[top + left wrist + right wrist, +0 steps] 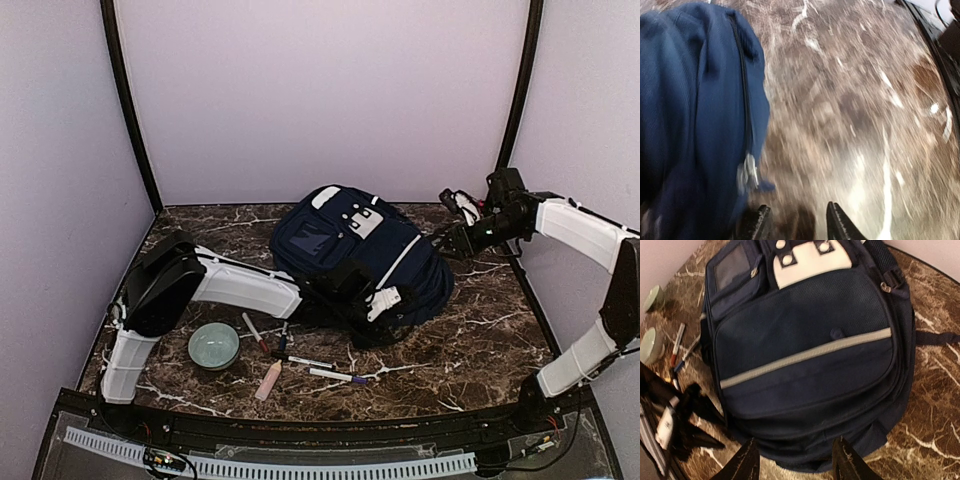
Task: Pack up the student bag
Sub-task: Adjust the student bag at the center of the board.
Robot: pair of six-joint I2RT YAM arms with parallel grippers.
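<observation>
Two robot arms reach out over a brown table [480,330] with white streaks. The student bag [350,250] is big and dark blue. It lies flat near the middle of the table, a bit toward the back. Its front faces up, with a grey stripe [805,355] across the pocket and a pale patch [810,260] with round studs near the top. The left gripper [797,222] is low by the near side of the bag. Its two fingers are partly apart and nothing is between them. A silver zip pull [747,172] hangs on the bag's edge just beside one finger, but that view is blurry and I cannot tell if they touch. The right gripper [796,462] is at the right side of the bag and points at it. Its fingers are partly apart too, and they hold nothing. On the table in front of the bag, to the left, sits a pale green bowl [214,346]. Near it lie a few marker pens [310,363] and a small pinkish tube [268,380], all outside the bag.
</observation>
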